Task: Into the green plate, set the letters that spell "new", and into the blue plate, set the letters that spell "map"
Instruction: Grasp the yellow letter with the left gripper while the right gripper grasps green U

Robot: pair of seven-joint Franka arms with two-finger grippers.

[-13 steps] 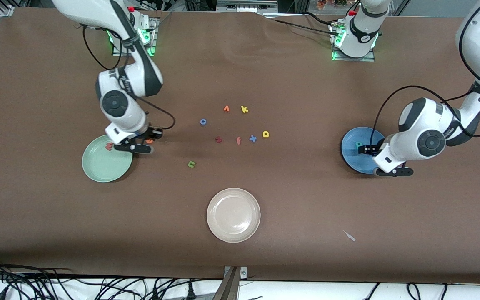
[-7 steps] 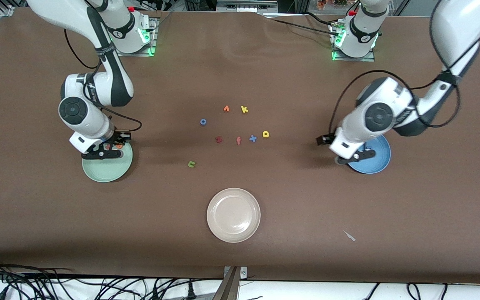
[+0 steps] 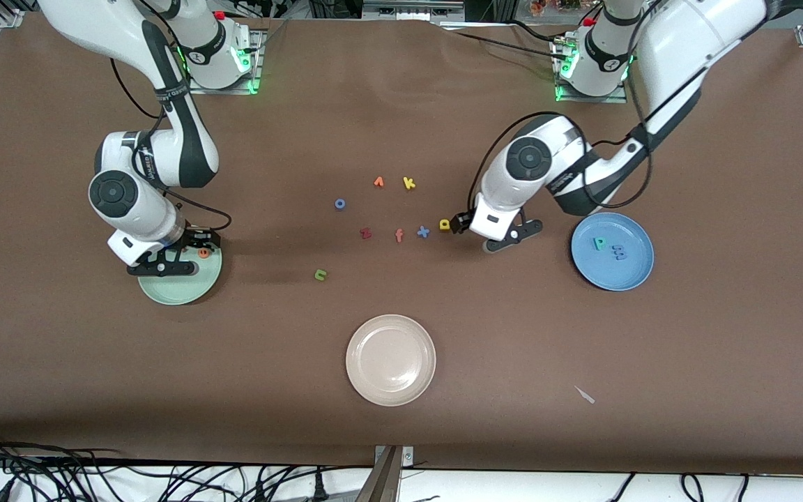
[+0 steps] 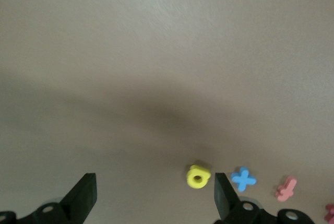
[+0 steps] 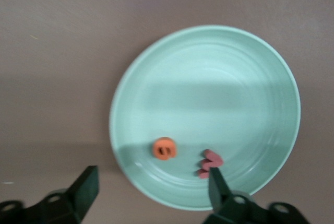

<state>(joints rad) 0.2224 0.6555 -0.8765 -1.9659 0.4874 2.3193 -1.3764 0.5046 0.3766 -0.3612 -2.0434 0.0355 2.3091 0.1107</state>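
Sorting half done — right gripper (image 3: pixel 164 263) spread over the green plate (image 3: pixel 180 291), "e" (image 5: pixel 165 148) dropped; left gripper (image 3: pixel 475 233) spread beside the yellow "a" (image 3: pixel 445 224) — a pinch comes next.

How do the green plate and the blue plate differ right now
The green plate holds the orange "e" and the salmon "w"; the blue plate holds the teal "p" and the blue "m". The right hand hangs open over the green plate; no hand is over the blue plate, since the left hand is by the yellow "a". Both are round, shallow and alike in size, each one letter short.
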